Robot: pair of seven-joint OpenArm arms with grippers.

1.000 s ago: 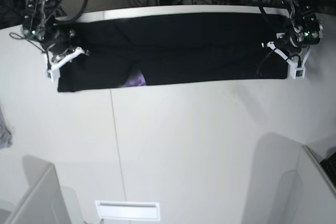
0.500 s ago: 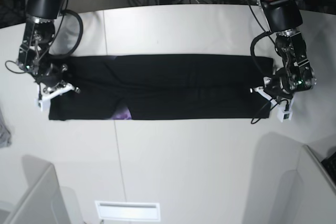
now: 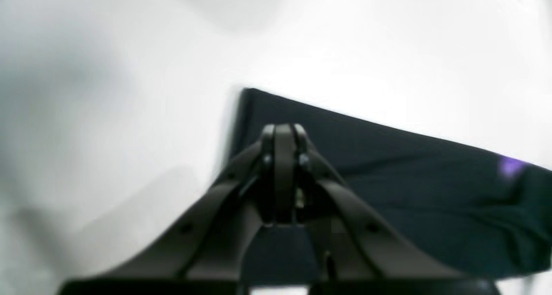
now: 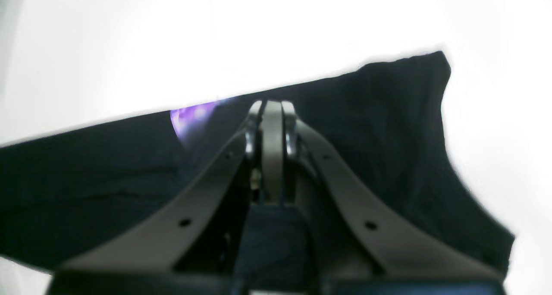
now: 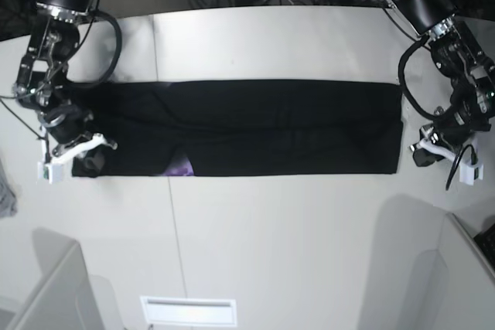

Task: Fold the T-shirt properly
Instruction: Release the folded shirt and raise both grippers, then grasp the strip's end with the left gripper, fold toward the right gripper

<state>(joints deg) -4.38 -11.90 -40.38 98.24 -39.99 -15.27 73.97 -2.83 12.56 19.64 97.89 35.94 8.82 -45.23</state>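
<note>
Left wrist view: my left gripper (image 3: 282,133) has its jaws pressed together, tips meeting, nothing visibly between them. It hangs over the corner area of the T-shirt (image 3: 409,187), which lies flat on the white table (image 3: 108,92). Black cloth runs off to the right, with a small purple print patch (image 3: 511,165) near its far edge. View is blurred.

Right wrist view: my right gripper (image 4: 271,109) is also closed, tips together, with no cloth seen clamped. Under it is the T-shirt (image 4: 108,178), its end edge on the right, and a bit of purple print (image 4: 192,114) peeks at the far edge just left of the tips. Table (image 4: 215,40) beyond is blown out white.

Base view: T-shirt (image 5: 263,125) lies as a long black band across the table (image 5: 294,253), purple print (image 5: 182,168) showing at its near edge toward the left. My right gripper (image 5: 73,152) sits at the band's left end, over the cloth corner. My left gripper (image 5: 445,152) is just beside the right end, off the cloth. Grey cloth scrap (image 5: 6,195) at the far left edge.
</note>
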